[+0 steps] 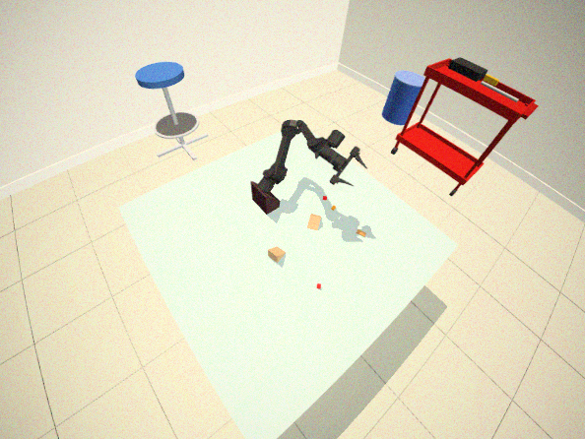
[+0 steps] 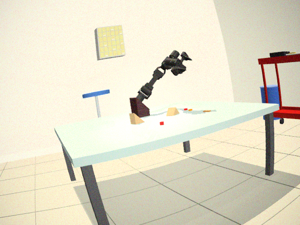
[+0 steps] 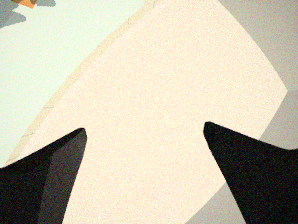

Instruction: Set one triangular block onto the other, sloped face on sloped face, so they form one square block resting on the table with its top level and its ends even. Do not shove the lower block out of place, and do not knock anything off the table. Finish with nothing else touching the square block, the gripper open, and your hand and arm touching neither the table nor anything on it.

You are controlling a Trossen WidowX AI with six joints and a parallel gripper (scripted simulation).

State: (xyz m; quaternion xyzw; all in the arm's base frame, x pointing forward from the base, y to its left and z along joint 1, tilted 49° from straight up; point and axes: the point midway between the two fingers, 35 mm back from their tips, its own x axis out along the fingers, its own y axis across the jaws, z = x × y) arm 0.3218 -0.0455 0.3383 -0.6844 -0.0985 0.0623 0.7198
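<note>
One tan triangular block [image 1: 277,254] [image 2: 136,119] rests on the pale green table [image 1: 207,315] [image 2: 106,144] [image 3: 45,60], nearer the front, with its slope facing right in the exterior view. The other tan triangular block [image 1: 314,221] [image 2: 172,111] rests on the table farther back and to the right, with a sloped face showing. The two blocks stand well apart. My gripper [image 1: 359,177] [image 3: 145,131] is wide open and empty, high above the table, to the right of both blocks. Neither block shows in the wrist view.
A small red cube [image 1: 318,285] [image 2: 161,123] lies in front of the blocks. Another red piece [image 1: 325,198] [image 2: 186,109], a small orange piece [image 1: 333,208] [image 2: 190,110] and a flat orange piece [image 1: 361,232] [image 2: 206,111] lie behind and right. A red cart [image 1: 438,153] stands beyond the table.
</note>
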